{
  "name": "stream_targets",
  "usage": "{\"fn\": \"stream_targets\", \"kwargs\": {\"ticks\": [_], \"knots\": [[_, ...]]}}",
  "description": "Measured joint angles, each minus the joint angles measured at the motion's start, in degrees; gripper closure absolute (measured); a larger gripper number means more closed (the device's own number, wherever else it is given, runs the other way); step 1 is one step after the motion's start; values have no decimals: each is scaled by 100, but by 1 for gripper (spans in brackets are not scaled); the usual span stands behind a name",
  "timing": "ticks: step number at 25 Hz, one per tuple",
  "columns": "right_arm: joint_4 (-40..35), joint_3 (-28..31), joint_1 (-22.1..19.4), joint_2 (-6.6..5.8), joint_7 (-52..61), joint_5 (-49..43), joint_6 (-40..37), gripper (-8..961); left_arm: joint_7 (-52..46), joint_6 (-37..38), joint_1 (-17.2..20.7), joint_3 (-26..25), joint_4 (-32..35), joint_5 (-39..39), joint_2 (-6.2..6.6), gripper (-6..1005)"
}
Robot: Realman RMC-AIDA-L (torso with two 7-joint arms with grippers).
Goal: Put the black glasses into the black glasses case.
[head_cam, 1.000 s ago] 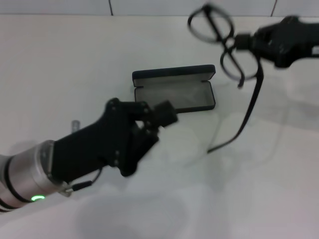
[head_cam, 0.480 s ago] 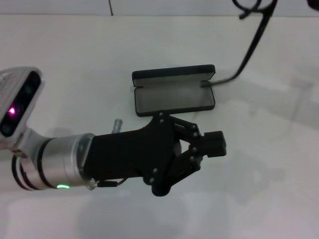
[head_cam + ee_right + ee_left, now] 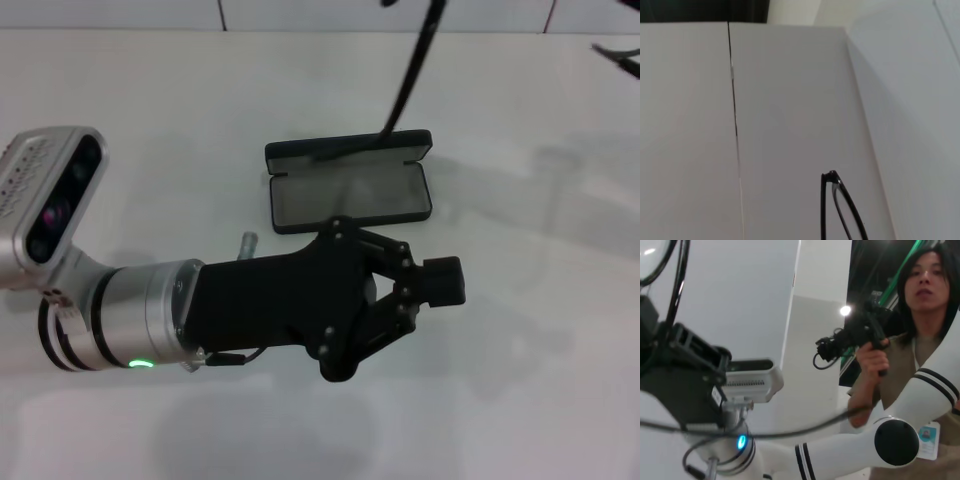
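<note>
Left tool (image 3: 425, 290), fingers nearly shut, hovers before the open black glasses case (image 3: 350, 190); right tool's grip seemingly unseen

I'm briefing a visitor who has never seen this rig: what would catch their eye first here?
The big black left gripper fills the near middle of the head view, fingers nearly shut, just in front of the open black glasses case with its grey lining. Above the case, the black glasses hang in the air, one long temple arm reaching down to the case's lid.
</note>
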Motion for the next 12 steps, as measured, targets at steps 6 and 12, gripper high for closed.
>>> {"fn": "stream_targets", "kwargs": {"ticks": [6, 12], "knots": [[621, -811, 232, 7, -509, 339, 208, 922, 126, 23, 105, -15, 0, -509, -19, 955], [648, -1274, 47, 8, -555, 322, 442, 923, 262, 130, 313, -18, 0, -1103, -21, 955]]}}
